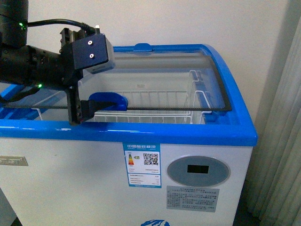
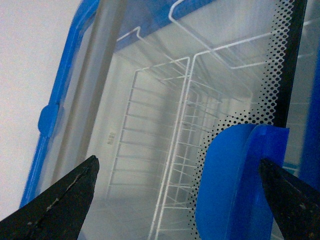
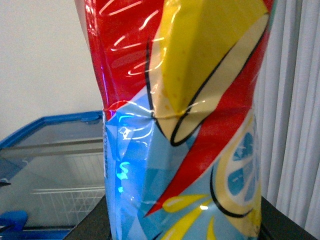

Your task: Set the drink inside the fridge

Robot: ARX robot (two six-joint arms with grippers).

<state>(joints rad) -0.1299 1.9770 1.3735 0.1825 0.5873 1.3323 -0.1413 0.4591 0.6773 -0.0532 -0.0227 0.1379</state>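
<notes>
- Handle [image 2: 235, 185] of the fridge's [image 1: 141, 129] sliding glass lid [image 1: 155, 70], blue, sits between the fingers of the left gripper [image 2: 177, 160], closer to one fingertip than the other.
- Those fingers are spread wide and grip nothing. There is clear space on only one side of the handle.
- The handle's long axis runs along the lid's dotted edge, and the fingers straddle it across its width.
- The drink [image 3: 185, 125], a bottle with a red, yellow and blue label, stands clamped between the dark fingers of the right gripper [image 3: 182, 225], its long axis running out past them.
- From those fingers the fridge lies beyond the bottle and lower, well apart.
- The left arm is the nearer one. The glass appears to cover the wire basket [image 1: 155, 101], so the lid probably has to slide before the drink can go in.
</notes>
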